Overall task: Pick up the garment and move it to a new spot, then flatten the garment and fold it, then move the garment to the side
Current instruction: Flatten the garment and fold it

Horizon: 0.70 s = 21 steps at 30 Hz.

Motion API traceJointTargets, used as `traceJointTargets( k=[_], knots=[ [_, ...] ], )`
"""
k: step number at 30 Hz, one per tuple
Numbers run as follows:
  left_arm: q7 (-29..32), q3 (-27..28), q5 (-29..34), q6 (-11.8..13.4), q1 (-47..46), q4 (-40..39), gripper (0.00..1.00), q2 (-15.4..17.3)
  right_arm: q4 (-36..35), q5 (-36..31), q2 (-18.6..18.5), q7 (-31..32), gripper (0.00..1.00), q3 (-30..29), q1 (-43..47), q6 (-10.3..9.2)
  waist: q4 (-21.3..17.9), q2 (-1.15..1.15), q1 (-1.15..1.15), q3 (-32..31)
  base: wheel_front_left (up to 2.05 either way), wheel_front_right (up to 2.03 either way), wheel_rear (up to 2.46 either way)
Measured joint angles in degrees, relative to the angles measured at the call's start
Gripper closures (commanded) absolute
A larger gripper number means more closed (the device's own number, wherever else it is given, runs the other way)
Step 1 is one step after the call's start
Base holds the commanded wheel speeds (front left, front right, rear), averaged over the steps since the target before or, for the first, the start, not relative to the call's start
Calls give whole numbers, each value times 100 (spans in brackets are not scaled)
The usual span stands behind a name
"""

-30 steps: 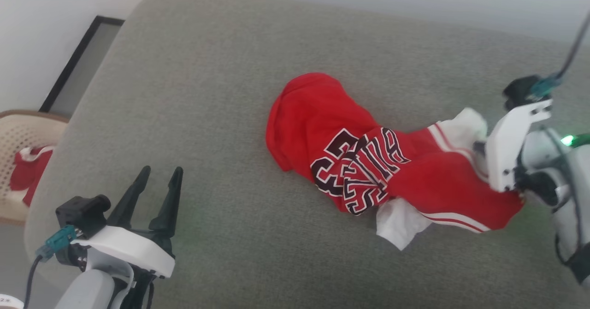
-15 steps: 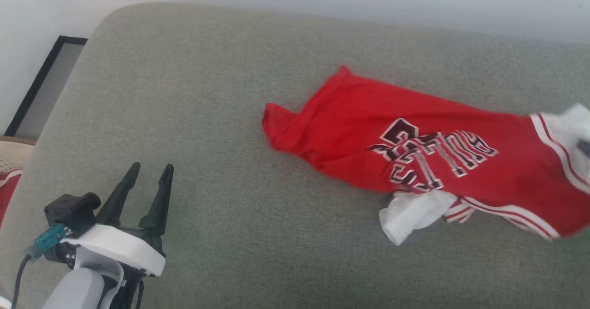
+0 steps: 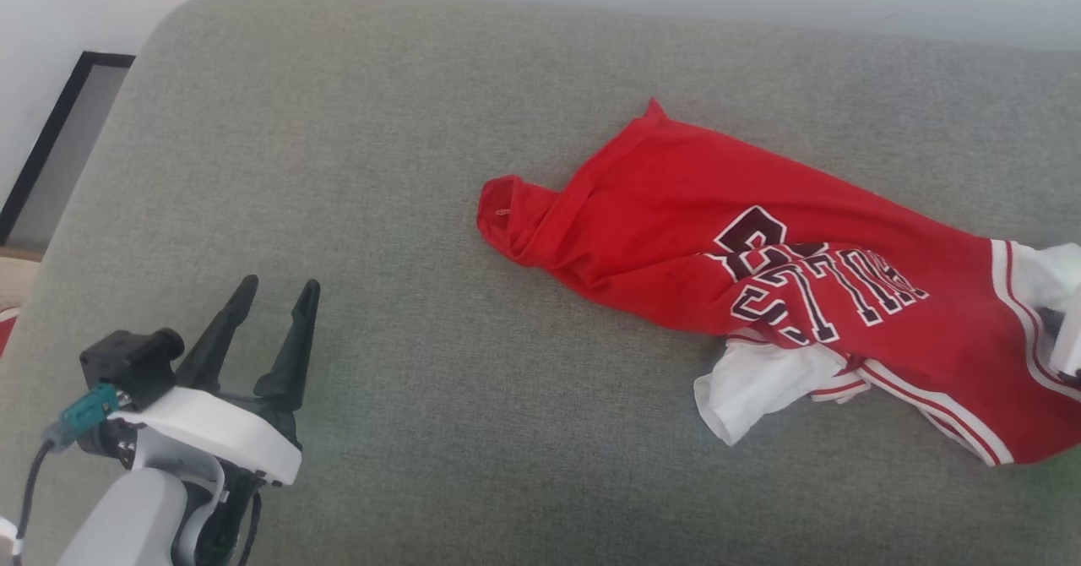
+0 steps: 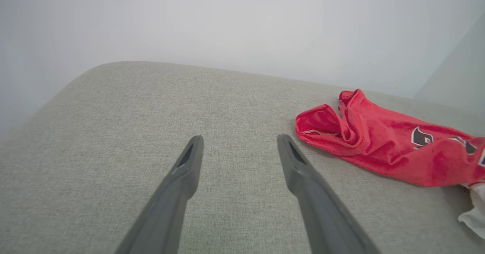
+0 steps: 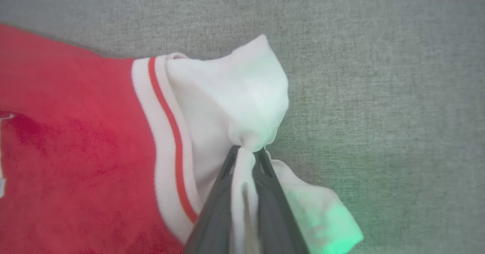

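Right gripper (image 5: 246, 149) clamps the white sleeve (image 5: 242, 91) of the red lettered jersey garment (image 3: 676, 203), right on the grey fabric cushion (image 3: 338, 169); I should pull low, evenly. My left gripper (image 3: 279, 289) gapes.

One inscription found, on the chest of the red garment (image 3: 676, 211). Dark block lettering (image 3: 832, 291) outlined in white lies upside down in the head view and is creased. It appears to read "BULLS", though folds break up the letters. Beside it is a matching number (image 3: 752, 236), partly folded under, with only a "3" fairly legible. The left wrist view shows just a fragment (image 4: 420, 137) of a dark character, unreadable.
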Motion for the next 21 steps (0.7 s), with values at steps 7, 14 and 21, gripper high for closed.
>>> traceJointTargets(
  k=[7,14,21],
  knots=[
    [274,-10,-53,19,-16,-185,0,163,64,-44,122,-325,0,177,-119,0,-197,0,0,-138,0,0,0],
    [657,-68,-64,48,-2,-605,0,411,-501,40,169,-1043,0,542,-22,0,-514,0,0,-343,0,0,0],
    [1127,-209,-74,167,60,-1169,0,576,-1255,-9,272,-2045,0,700,242,1,-910,0,0,-512,0,0,0]
  ],
)
